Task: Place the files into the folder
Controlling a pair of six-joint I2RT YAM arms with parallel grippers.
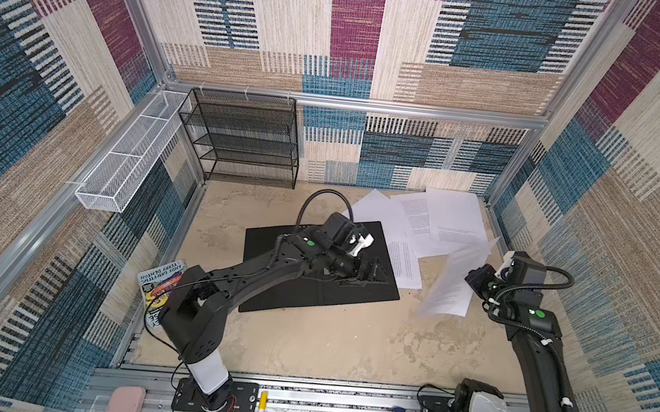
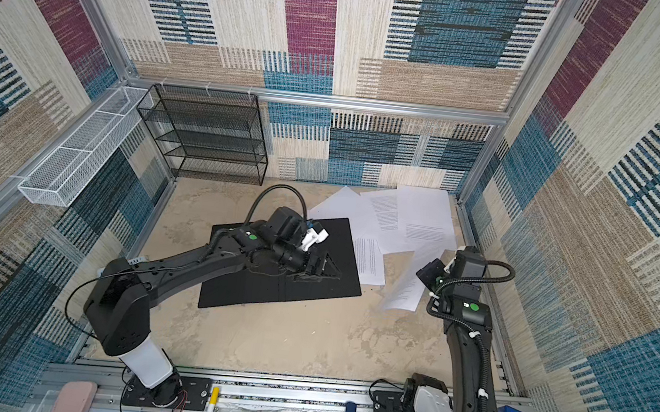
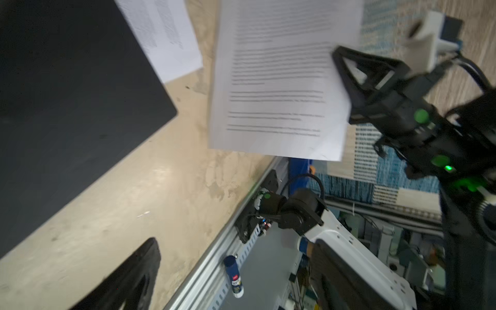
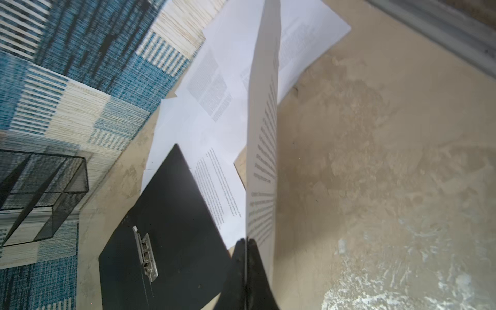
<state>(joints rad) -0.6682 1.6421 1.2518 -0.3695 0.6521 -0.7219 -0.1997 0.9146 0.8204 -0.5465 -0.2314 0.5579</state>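
The folder (image 1: 302, 292) lies open on the table, black inside up, and its metal spine clip (image 4: 146, 252) shows in the right wrist view. Several files (image 1: 443, 223) lie spread at the back right, one overlapping the folder's right edge. My right gripper (image 4: 245, 241) is shut on the edge of one printed sheet (image 1: 451, 286), which hangs tilted above the table right of the folder (image 2: 269, 292). My left gripper (image 1: 371, 270) hovers over the folder's right half, open with nothing between its fingers (image 3: 128, 279).
A black mesh shelf (image 1: 243, 139) stands at the back left and a white mesh basket (image 1: 123, 164) hangs on the left wall. A colourful paperback book (image 1: 159, 281) lies by the left arm. A glue stick (image 3: 234, 276) rests on the front rail.
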